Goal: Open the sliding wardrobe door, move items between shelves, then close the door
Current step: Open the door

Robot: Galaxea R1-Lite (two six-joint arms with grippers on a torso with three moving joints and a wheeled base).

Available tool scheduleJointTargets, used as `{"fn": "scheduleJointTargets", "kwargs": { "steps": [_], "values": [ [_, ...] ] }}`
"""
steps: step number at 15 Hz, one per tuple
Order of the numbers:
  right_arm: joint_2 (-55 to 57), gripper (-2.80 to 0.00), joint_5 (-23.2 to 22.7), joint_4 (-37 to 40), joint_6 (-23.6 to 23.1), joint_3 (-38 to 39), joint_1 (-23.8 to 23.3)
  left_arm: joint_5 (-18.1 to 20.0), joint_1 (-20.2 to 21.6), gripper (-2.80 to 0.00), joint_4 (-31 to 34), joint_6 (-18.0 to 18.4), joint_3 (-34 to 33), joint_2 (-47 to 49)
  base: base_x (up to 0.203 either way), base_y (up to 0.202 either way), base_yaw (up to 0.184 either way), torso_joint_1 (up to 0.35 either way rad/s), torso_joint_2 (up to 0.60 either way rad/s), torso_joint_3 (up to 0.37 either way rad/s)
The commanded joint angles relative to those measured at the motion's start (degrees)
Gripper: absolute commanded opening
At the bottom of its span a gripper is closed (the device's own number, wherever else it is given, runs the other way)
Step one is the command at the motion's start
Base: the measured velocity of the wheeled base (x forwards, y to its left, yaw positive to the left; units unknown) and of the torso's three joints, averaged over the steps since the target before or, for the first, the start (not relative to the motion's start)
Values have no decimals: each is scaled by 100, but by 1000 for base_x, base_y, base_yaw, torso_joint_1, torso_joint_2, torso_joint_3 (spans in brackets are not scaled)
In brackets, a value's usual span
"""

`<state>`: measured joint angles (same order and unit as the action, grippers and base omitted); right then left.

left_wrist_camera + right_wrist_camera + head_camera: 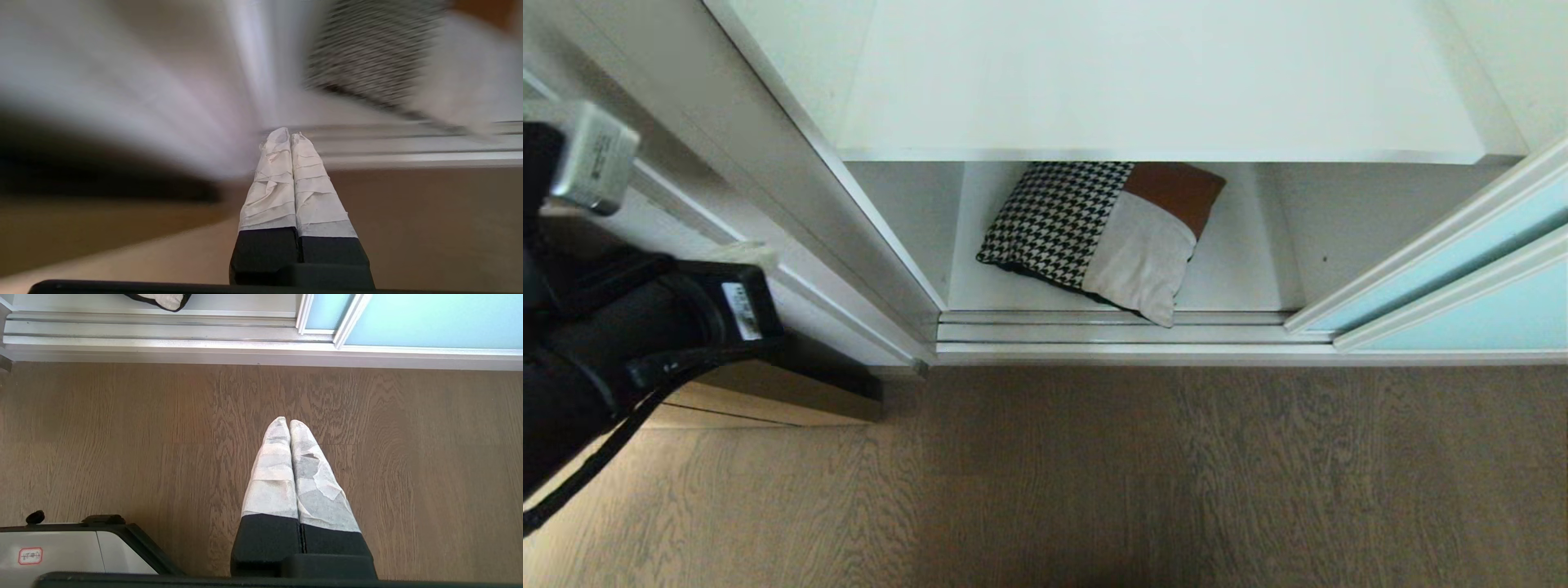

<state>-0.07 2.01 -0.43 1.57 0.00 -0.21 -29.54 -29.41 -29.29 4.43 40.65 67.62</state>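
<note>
Houndstooth cushion [1103, 237] lies on lower shelf [1241, 278], near track; sliding wardrobe door [1462, 278] stands pushed right. Best approach: come in low under upper shelf [1160, 90], pinch a corner. Left gripper [290, 136] closed, empty, above floor [1094, 474]. Right gripper [289, 424] closed, empty, parked

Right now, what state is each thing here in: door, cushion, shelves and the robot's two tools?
sliding wardrobe door: slid open to the right.
cushion: lying flat on the lower shelf, untouched.
lower shelf: holds only the cushion.
upper shelf: bare where visible.
left tool: shut, holding nothing, outside the wardrobe.
right tool: shut, holding nothing, over the floor.
</note>
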Motion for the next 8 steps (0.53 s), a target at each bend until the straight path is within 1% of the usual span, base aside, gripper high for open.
{"fn": "scheduleJointTargets", "kwargs": {
  "steps": [1, 5, 8],
  "values": [
    [7, -280, 1, -1, 1, 4, 3, -45, 375, -280, -12, 7, -378, -586, 0, 0, 0, 0, 0, 0],
    [7, -280, 1, -1, 1, 6, -3, -138, 1082, -280, 15, 33, -1225, -1485, 0, 0, 0, 0, 0, 0],
    [7, -280, 1, -1, 1, 1, 3, -165, 1403, -280, 25, 61, -1693, -2117, 0, 0, 0, 0, 0, 0]
  ]
}}
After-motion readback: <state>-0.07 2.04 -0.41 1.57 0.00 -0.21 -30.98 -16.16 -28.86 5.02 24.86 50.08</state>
